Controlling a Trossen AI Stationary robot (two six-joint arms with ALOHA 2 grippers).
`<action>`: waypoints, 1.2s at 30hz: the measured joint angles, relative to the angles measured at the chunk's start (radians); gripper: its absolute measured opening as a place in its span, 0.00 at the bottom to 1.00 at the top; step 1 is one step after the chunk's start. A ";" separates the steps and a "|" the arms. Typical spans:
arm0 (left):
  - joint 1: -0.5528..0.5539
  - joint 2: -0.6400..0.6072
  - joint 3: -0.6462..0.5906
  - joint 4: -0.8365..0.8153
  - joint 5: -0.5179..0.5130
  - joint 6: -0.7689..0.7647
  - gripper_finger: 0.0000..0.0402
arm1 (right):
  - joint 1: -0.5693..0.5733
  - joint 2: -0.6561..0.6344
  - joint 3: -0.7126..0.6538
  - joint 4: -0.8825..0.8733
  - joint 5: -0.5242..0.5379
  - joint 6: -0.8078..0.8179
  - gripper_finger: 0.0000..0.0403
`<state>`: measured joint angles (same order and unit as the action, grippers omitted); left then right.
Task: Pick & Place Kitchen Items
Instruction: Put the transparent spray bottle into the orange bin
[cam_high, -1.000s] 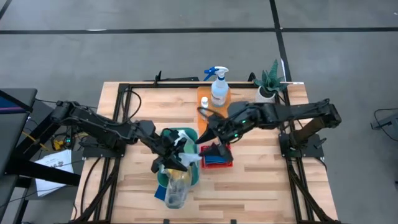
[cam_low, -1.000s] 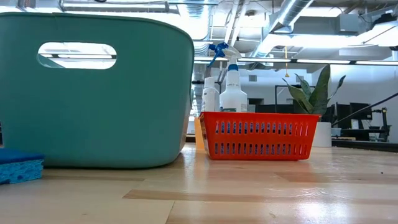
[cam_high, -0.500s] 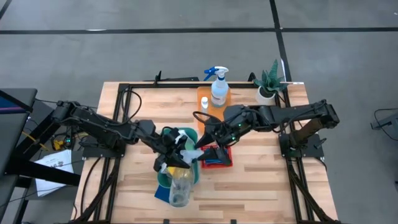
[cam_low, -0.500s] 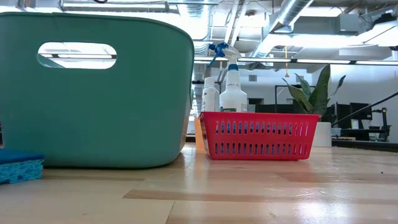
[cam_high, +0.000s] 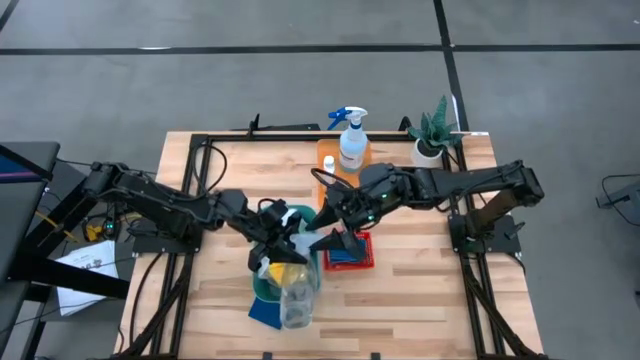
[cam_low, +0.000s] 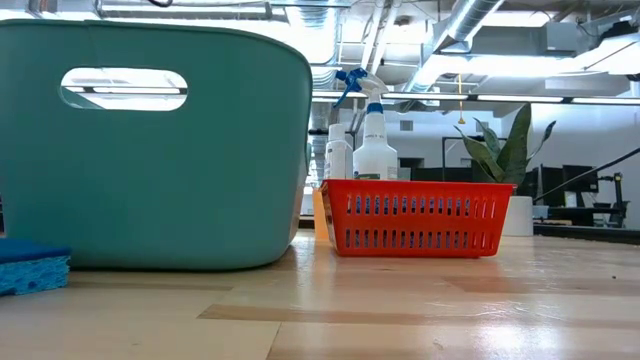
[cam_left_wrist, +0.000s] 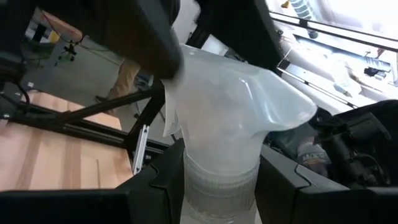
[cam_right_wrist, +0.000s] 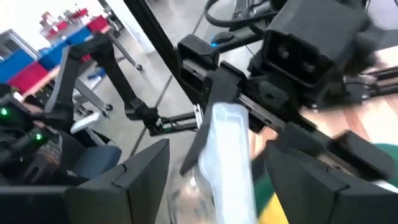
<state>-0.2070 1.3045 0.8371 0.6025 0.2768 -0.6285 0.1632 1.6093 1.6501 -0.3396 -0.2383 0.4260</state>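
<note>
A clear spray bottle (cam_high: 293, 300) with a white spray head (cam_left_wrist: 230, 87) is lifted over the teal bin (cam_high: 300, 214), held by my left gripper (cam_high: 283, 250). My right gripper (cam_high: 325, 240) is open. In the right wrist view its fingers stand on either side of the spray head (cam_right_wrist: 227, 143) with gaps showing. A second spray bottle with a blue trigger (cam_high: 350, 135) and a small white bottle (cam_high: 328, 162) stand at the table's far side. A blue sponge (cam_high: 265, 312) lies by the bin's near side. The low view shows no gripper. My left gripper pinches the bottle's neck (cam_left_wrist: 217, 180), just under the spray head, between its two fingers (cam_left_wrist: 155, 186). The fingers come about level from the table's left and lie across the neck. The bottle is lifted clear, tilted, with its clear body toward the table's near edge.
A red basket (cam_high: 350, 250) sits right of the bin, under my right arm. A potted plant (cam_high: 432, 135) stands at the far right corner. Something yellow (cam_high: 272, 267) shows in the bin. Bare wood lies along the near right of the table (cam_high: 420, 300).
My right gripper has barely moved and is still by the bottle's spray head. My left gripper has stayed in place but tipped a little, and the bottle's clear body has swung slightly toward the right.
</note>
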 joint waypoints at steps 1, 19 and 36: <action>0.002 0.000 0.000 0.000 0.000 0.000 0.33 | -0.003 0.008 0.000 0.003 -0.001 0.009 0.63; 0.007 0.000 -0.001 -0.044 -0.026 0.021 0.33 | -0.002 0.056 -0.002 0.040 -0.053 0.046 0.63; 0.006 0.000 -0.001 -0.038 -0.034 0.013 0.33 | -0.003 0.060 -0.002 0.027 -0.040 0.052 0.37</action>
<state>-0.2008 1.3045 0.8360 0.5641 0.2428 -0.6156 0.1599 1.6696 1.6482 -0.3126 -0.2779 0.4783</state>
